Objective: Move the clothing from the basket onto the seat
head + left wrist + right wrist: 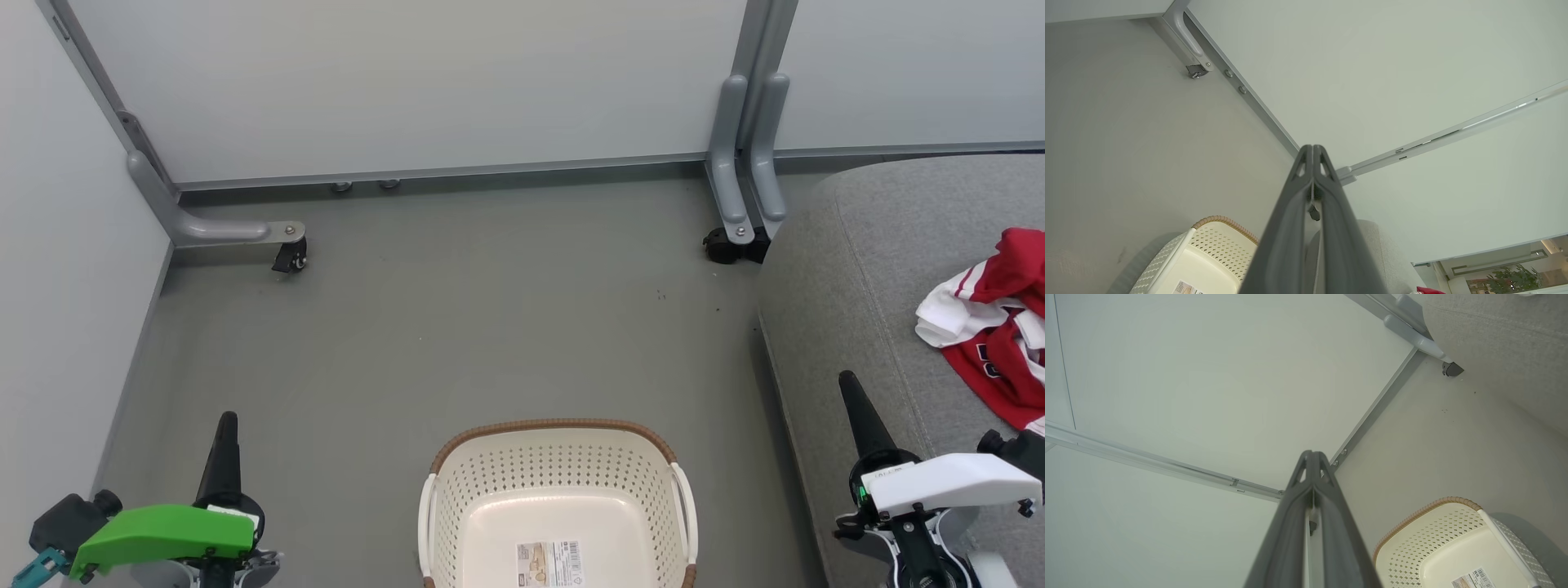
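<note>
My head camera sits high and looks forward and steeply down at the floor (490, 327). The basket (555, 425) is close under it at the bottom edge, the seat (857, 269) runs along its right side, and the partition panels (408, 82) close off the far end. The left claw (226, 423) stands at its lower left and the right claw (847, 382) at its lower right. Each wrist camera sits low and looks along its own claw towards the panels. The left wrist view has floor on its left, the basket at lower left and the seat just behind the claw. The right wrist view mirrors that, with floor on its right, the basket at lower right and the seat at upper right. All three views share the basket, seat, floor and panels.
</note>
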Tool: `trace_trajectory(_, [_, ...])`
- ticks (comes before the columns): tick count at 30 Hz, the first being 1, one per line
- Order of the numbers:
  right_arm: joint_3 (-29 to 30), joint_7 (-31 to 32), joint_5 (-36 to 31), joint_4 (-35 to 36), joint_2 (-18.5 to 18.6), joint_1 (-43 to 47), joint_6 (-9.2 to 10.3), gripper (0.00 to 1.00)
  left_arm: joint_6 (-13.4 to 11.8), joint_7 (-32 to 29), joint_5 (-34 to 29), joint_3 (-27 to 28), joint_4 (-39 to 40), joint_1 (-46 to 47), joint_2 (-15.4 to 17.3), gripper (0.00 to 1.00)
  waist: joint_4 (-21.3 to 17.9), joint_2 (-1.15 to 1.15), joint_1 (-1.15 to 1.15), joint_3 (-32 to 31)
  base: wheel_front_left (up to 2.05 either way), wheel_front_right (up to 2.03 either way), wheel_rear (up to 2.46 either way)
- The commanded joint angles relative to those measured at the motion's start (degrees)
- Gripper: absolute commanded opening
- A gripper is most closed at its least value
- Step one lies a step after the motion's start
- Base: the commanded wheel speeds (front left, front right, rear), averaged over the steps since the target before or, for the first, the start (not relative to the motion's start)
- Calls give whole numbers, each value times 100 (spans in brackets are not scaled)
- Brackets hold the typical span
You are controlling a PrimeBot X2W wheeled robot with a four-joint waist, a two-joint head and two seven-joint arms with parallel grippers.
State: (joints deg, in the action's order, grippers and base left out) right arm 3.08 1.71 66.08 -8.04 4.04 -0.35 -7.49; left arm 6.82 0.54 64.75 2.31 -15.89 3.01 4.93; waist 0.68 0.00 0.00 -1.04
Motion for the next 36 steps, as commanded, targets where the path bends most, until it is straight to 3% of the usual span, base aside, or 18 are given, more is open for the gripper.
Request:
trace_trajectory(1, [22,24,166,2,34,-121,-1,0,32,-46,192,57,64,157,5,0,-2,0,0,3,0,0,0])
trace_trajectory(36, [130,249,1935,-405,20,-456,-1,0,68,-506,1938,314,157,305,-140,0,-43,0,0,76,0,0,0])
